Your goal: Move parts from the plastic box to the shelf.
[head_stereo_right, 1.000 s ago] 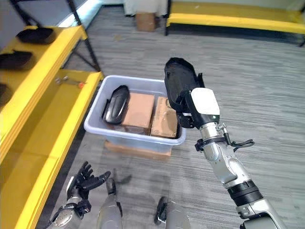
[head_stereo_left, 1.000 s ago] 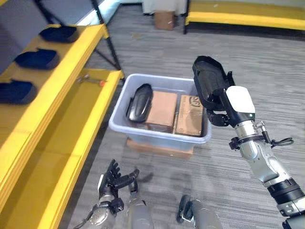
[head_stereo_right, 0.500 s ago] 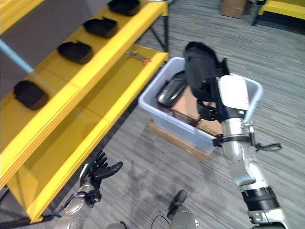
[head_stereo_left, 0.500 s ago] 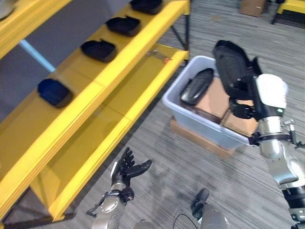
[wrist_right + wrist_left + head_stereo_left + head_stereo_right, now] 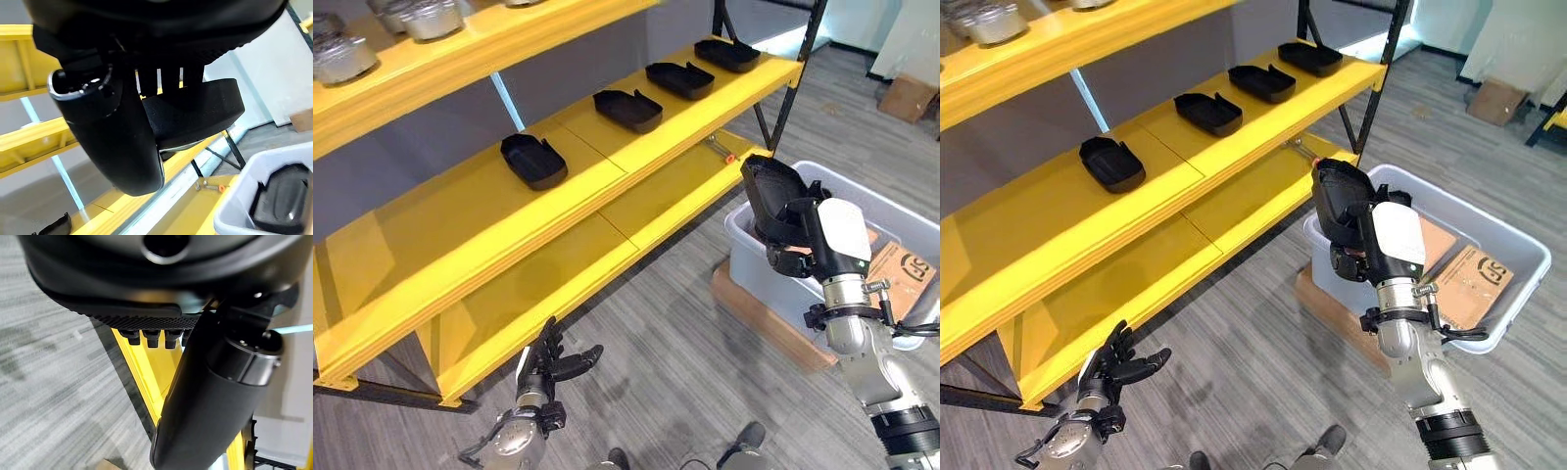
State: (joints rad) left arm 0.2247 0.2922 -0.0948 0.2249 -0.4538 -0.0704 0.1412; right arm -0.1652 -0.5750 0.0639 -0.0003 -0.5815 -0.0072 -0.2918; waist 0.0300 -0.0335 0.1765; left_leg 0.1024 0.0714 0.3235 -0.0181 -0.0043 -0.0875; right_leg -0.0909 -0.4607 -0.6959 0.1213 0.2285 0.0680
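Now right robot hand grips black part near shelf.

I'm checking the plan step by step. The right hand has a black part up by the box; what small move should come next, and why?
Probably carry the black part in the right hand left toward the middle shelf. Four like parts lie there in a row, with bare yellow board beside the nearest one. The left hand hangs open, well above the floor.
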